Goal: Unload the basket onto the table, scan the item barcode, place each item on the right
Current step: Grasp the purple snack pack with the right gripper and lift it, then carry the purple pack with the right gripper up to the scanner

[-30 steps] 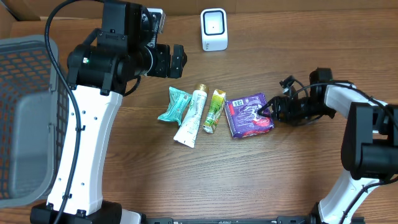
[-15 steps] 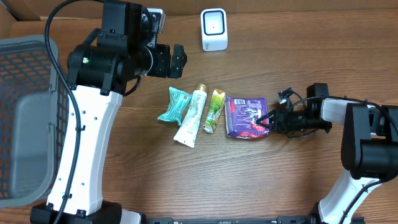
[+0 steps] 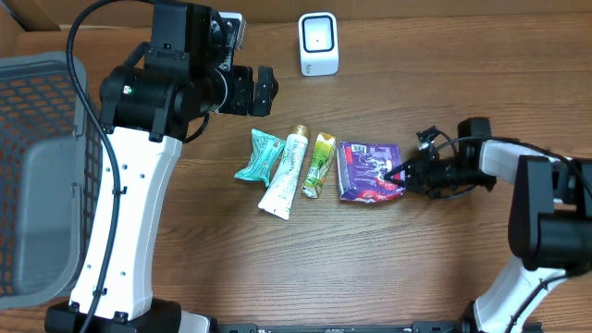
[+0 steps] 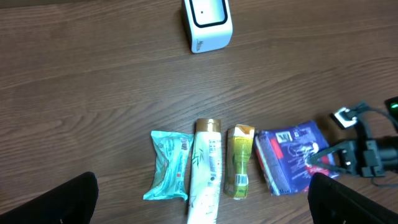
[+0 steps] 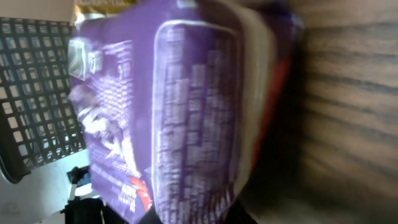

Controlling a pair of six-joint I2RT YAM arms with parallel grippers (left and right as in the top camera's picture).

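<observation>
A purple packet (image 3: 367,170) lies at the right end of a row of items on the wooden table. My right gripper (image 3: 400,173) reaches in low from the right and is shut on the packet's right edge. In the right wrist view the purple packet (image 5: 186,112) fills the frame, its lower end pinched between my dark fingertips (image 5: 155,218). A white scanner (image 3: 318,43) stands at the back of the table, apart from the packet. My left gripper (image 3: 264,88) hangs open well above the table with nothing in it; its fingers (image 4: 56,199) frame the row from above.
Left of the purple packet lie a yellow-green sachet (image 3: 319,165), a white tube (image 3: 286,173) and a teal packet (image 3: 260,155), side by side. A grey mesh basket (image 3: 37,176) stands at the table's left edge. Cardboard runs along the back.
My right gripper has gone from open to shut on the purple packet's right edge, and the packet has shifted slightly. The left arm has not moved.
</observation>
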